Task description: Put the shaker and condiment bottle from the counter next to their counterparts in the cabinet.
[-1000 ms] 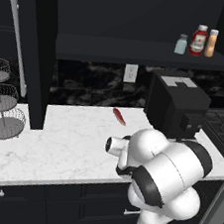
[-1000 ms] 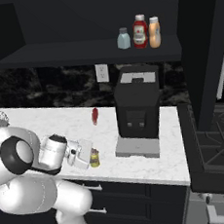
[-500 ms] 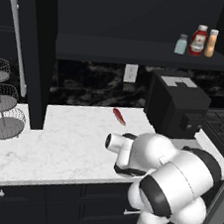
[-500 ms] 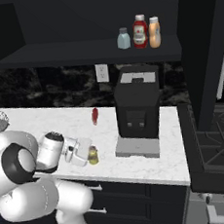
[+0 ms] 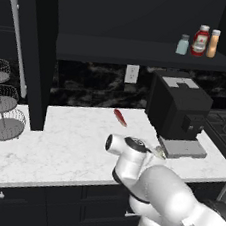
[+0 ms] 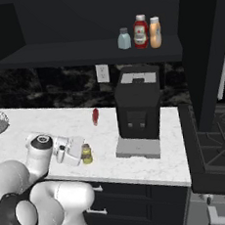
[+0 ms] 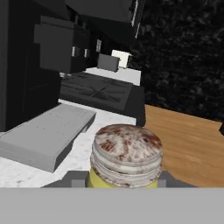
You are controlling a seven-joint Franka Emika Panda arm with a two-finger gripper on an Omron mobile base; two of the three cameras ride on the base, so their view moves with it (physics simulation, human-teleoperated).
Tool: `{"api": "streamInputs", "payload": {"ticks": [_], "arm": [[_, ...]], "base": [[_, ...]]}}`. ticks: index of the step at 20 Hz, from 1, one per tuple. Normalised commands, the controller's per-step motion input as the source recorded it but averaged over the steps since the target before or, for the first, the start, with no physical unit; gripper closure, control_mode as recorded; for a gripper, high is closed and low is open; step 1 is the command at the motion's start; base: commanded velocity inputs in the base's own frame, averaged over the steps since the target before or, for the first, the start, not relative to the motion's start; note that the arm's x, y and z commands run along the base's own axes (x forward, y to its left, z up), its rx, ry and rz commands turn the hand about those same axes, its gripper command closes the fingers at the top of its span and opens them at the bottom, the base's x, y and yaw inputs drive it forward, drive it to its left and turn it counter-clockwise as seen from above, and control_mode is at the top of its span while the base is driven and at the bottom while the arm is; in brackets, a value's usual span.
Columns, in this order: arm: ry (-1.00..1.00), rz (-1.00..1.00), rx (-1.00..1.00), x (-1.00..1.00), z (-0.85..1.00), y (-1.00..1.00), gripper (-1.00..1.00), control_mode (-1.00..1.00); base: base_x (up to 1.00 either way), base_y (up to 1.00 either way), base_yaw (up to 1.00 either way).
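The shaker was held above the table left of the coffee machine, between the fingers. They gripped it. Best to keep the grip and lift higher before swinging toward the cabinet.
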Motion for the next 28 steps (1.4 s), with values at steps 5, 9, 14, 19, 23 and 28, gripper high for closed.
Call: {"api": "streamInputs", "payload": {"ticks": [5, 9, 14, 19, 23, 28], "arm": [[-0.03, 0.11, 0.00, -0.56, 0.60, 0.00, 1.00, -1.00], [-0.10, 0.13, 0.00, -0.69, 0.71, 0.00, 1.00, -1.00], [-0.10, 0.15, 0.00, -0.62, 0.78, -0.03, 1.00, -1.00], [-0.07, 0.17, 0.02, -0.49, 0.79, -0.03, 1.00, -1.00], [-0.02, 0.15, 0.06, -0.40, 0.85, -0.14, 1.00, -1.00], [-0.08, 0.12, 0.06, -0.44, 0.77, -0.28, 1.00, -1.00]], "base": [[0.00, 0.00, 0.00], [0.00, 0.00, 0.00], [0.00, 0.00, 0.00], [0.00, 0.00, 0.00], [0.00, 0.00, 0.00], [0.00, 0.00, 0.00]]}}
